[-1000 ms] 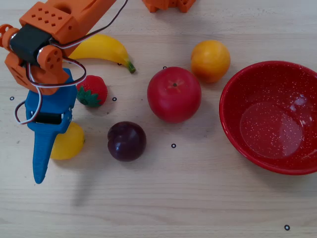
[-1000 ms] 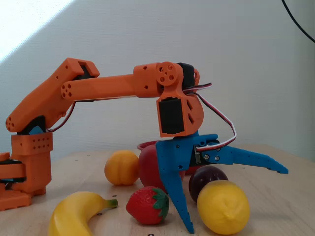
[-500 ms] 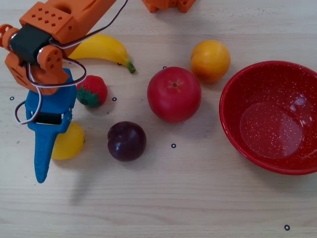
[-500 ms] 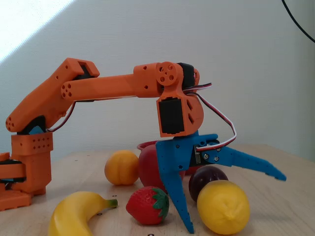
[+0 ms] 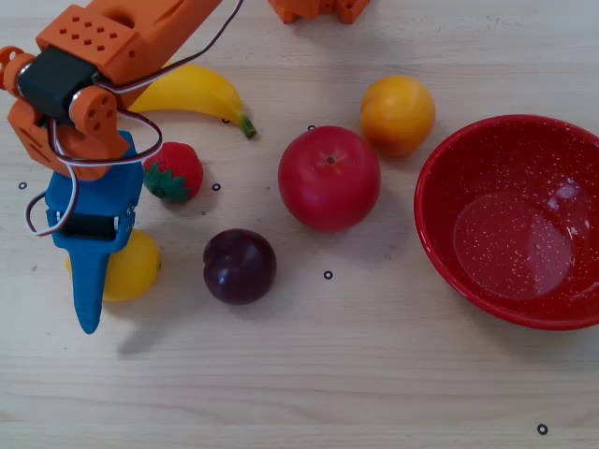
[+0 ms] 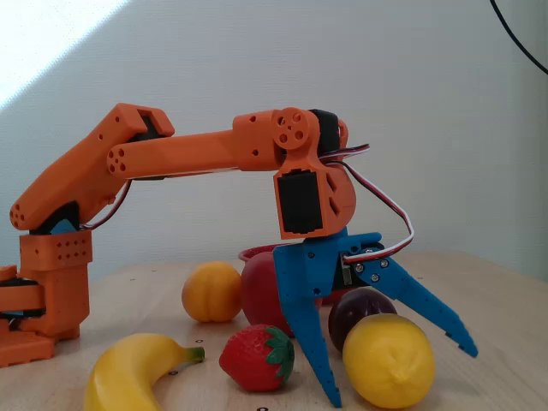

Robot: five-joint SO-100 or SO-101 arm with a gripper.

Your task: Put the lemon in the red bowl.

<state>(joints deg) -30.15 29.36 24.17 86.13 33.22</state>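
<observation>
Side-on fixed view, nearest things first. The smooth bright yellow oval lemon is sitting on the pale wooden table at the very front, with the blue two-finger gripper straddling it, jaws spread wide and gripping nothing. One blue finger is standing almost vertical just left of the lemon, tip down near the table; the other is angling out over the lemon's upper right. Whether either finger is touching the fruit, cannot tell.

Left of the lemon, a red strawberry with a green leaf cap and a long yellow banana are lying in the foreground. Just behind the lemon, a dark purple round plum is showing.

Overhead view: the lemon is peeking out from under the gripper, at the left side of the table. Plum is resting just right of it, and a big red tomato-like fruit and a round orange fruit farther on. The large glossy red speckled bowl is sitting at the right edge, well apart from the lemon.

At the back, the orange arm is reaching across from its base.
</observation>
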